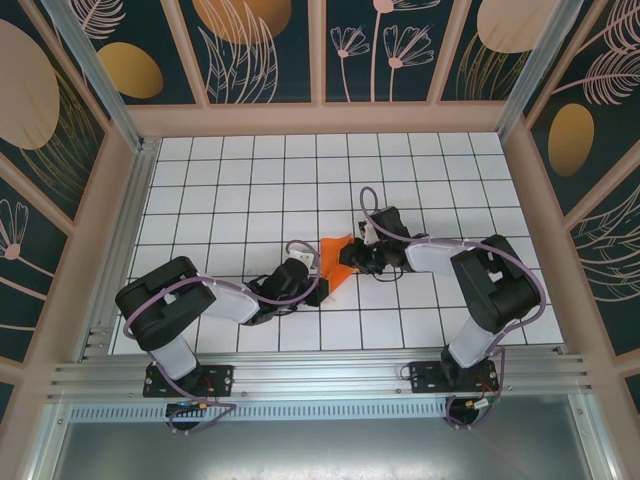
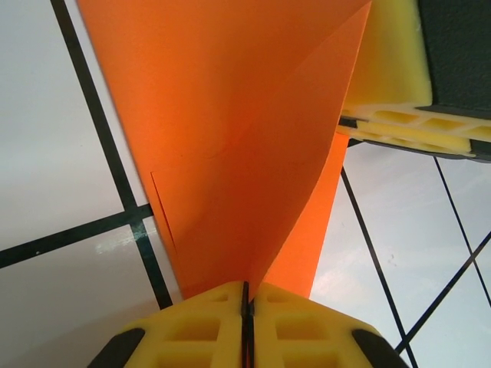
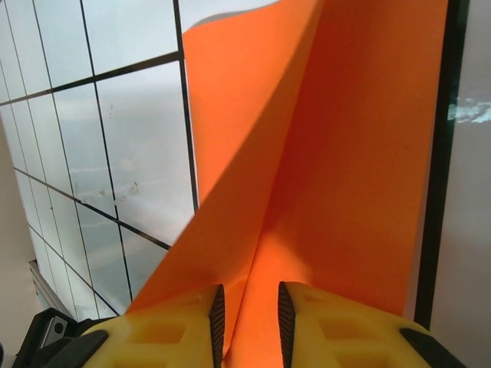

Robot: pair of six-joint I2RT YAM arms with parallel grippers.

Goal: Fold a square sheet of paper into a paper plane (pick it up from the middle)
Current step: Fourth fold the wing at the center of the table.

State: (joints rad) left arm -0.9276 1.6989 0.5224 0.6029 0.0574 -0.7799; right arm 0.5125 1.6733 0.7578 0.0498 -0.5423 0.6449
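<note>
Left wrist view: the left gripper is pinched together on a corner of the square sheet of paper, which rises creased off the surface near its middle. The right gripper stands slightly apart around the raised fold. To my eye it should close squarely on that ridge before either arm pulls, to keep the crease straight.

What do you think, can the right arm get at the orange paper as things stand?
Likely yes: the right gripper straddles the orange paper, jaws slightly apart; the left gripper pinches another edge.
</note>
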